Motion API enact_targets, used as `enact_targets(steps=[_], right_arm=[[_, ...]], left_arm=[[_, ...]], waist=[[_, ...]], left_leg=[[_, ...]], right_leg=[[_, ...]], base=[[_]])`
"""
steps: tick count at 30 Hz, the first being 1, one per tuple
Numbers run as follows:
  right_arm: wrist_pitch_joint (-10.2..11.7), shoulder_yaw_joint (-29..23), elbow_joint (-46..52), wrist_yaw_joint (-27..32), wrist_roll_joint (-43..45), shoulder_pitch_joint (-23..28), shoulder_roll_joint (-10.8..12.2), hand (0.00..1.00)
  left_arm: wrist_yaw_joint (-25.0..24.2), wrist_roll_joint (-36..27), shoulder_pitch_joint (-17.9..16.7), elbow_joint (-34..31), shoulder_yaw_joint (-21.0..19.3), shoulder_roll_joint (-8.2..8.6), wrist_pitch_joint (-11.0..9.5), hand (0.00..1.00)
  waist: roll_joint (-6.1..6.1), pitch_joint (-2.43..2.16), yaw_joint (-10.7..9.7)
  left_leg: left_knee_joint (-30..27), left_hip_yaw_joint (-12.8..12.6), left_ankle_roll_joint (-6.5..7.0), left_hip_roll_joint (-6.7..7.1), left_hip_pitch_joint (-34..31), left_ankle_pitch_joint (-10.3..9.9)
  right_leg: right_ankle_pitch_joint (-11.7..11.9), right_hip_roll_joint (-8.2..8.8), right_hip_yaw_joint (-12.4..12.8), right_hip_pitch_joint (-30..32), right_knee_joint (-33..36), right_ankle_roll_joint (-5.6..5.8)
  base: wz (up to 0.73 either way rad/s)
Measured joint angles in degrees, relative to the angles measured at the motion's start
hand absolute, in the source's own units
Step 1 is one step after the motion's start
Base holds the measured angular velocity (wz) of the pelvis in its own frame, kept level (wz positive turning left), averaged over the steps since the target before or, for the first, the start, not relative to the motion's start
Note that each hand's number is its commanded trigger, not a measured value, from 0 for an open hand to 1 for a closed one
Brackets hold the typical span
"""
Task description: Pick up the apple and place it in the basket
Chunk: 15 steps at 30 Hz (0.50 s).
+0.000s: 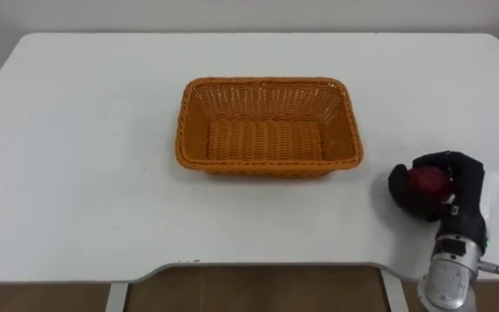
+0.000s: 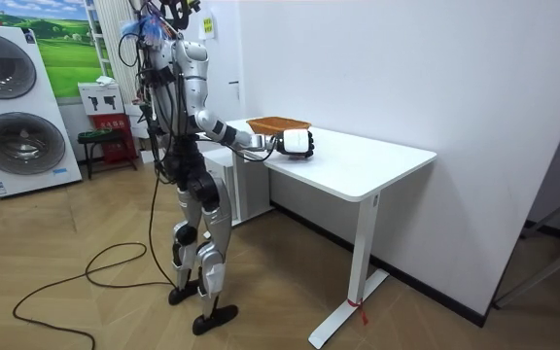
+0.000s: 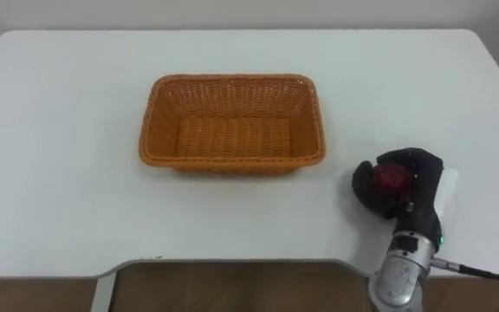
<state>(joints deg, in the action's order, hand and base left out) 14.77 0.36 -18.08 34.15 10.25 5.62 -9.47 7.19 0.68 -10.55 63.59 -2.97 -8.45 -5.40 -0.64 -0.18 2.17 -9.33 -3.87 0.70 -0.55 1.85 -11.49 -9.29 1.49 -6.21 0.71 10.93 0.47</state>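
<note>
The right hand (image 1: 447, 189) has its dark fingers curled round the red apple (image 1: 426, 181), low over the table (image 1: 85, 173) near its front right corner, so the pick looks done. The basket (image 1: 267, 83) sits empty, apart to the left. Carrying the apple across and releasing it remains.

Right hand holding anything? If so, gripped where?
Yes. The right hand holds the red apple, fingers and thumb curled round its body with part of the red skin showing between them, right of the basket.
</note>
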Motion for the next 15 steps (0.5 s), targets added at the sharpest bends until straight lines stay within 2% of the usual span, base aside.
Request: enact_targets(steps=[3, 15], right_arm=[[0.0, 0.1, 5.9, -0.3, -0.2, -0.1, 0.0, 1.00], [-0.8, 0.2, 15.0, -1.9, -0.6, -4.5, -0.7, 1.00]], left_arm=[[0.0, 0.0, -0.1, 1.0, -0.3, 0.00, -0.1, 0.00], [-0.1, 0.3, -0.2, 1.4, -0.2, 0.17, 0.1, 0.00]], waist=[[-0.26, 0.16, 0.2], [-0.65, 0.36, 1.4]], left_leg=[[0.0, -0.1, 0.00, -0.01, -0.1, 0.0], [-0.1, 0.1, 0.00, -0.02, -0.2, 0.0]], right_leg=[[0.0, -0.03, 0.1, 0.0, -0.2, 0.00], [0.0, 0.09, -0.6, 0.0, -0.2, -0.01]], base=[[-0.01], [0.00]])
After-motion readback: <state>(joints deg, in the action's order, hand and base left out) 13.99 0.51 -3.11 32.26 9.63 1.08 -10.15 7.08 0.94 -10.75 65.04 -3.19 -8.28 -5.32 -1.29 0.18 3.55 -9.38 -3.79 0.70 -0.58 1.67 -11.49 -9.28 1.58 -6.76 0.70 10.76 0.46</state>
